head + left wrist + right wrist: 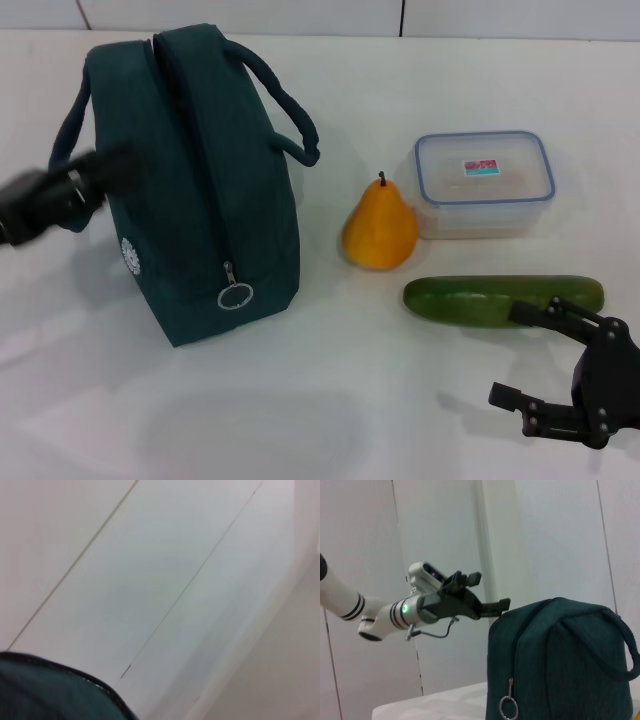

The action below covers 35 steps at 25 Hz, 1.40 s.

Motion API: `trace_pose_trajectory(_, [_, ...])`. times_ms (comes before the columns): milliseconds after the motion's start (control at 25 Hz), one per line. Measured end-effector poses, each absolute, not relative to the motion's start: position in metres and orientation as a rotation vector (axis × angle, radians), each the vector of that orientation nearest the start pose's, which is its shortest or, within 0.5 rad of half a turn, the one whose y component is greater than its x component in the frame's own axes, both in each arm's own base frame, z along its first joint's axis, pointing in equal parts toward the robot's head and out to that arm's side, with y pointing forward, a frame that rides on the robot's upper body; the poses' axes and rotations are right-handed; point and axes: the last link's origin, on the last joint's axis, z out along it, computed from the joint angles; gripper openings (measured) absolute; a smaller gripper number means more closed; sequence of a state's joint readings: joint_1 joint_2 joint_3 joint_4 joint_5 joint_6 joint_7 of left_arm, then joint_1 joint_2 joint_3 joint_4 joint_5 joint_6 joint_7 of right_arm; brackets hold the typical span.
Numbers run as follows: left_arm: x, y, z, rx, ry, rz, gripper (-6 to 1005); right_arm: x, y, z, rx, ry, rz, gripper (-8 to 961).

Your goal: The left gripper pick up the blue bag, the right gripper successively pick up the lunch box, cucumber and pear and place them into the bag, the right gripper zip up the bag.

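The blue bag (pixel 200 190) is standing upright on the white bench (pixel 300 420), unzipped with its ring pull (pixel 235 296) hanging low on the near end. The left gripper (pixel 487 592) is hovering beside the bag's top edge on the robot's left, near one loop handle (pixel 72 130), with its fingers spread and grasping nothing. To take the bag well, I'd judge it should be closing around that handle rather than pinching the fabric wall, and lifting straight up so the bag is not tipping toward the pear (pixel 380 230). The pear is sitting just beside the lunch box (pixel 484 183), with the cucumber (pixel 500 299) lying nearer the robot than both, all well apart from the bag. The right gripper (pixel 535 355) is waiting low at the near right, fingers released, one tip overlapping the cucumber in the head view; whether it is touching is hard to say. The left gripper is blurring in the head view, and its own wrist camera is showing only a sliver of teal fabric and wall.
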State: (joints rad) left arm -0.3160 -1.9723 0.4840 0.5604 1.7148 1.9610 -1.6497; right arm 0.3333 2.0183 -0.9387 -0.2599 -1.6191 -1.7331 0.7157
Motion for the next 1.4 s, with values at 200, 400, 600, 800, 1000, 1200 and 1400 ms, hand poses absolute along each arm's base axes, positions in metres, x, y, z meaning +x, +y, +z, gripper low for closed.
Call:
trace_pose_trajectory(200, [-0.292, 0.268, 0.108, -2.420, -1.079, -1.365, 876, 0.299, 0.226, -0.031, -2.652, 0.282, 1.045, 874])
trace_pose_trajectory(400, [-0.290, 0.286, 0.138, -2.325, -1.192, -1.356, 875, 0.298, 0.227, -0.031, -2.653, 0.283, 1.045, 874])
trace_pose_trajectory(600, [-0.288, 0.303, 0.167, -2.274, -1.321, -1.171, 875, 0.298, 0.228, -0.031, -2.653, 0.284, 1.042, 874])
trace_pose_trajectory(800, [-0.274, 0.319, 0.181, -2.272, -1.467, -0.844, 874, 0.299, 0.229, -0.031, -2.651, 0.288, 1.035, 874])
trace_pose_trajectory(1000, [-0.249, 0.329, 0.177, -2.343, -1.548, -0.574, 874, 0.300, 0.230, -0.032, -2.650, 0.300, 1.019, 874])
trace_pose_trajectory(1200, [-0.238, 0.338, 0.174, -2.355, -1.594, -0.438, 874, 0.301, 0.230, -0.033, -2.649, 0.313, 1.010, 874])
trace_pose_trajectory(1400, [-0.239, 0.344, 0.169, -2.329, -1.628, -0.343, 873, 0.301, 0.230, -0.034, -2.650, 0.315, 1.010, 874])
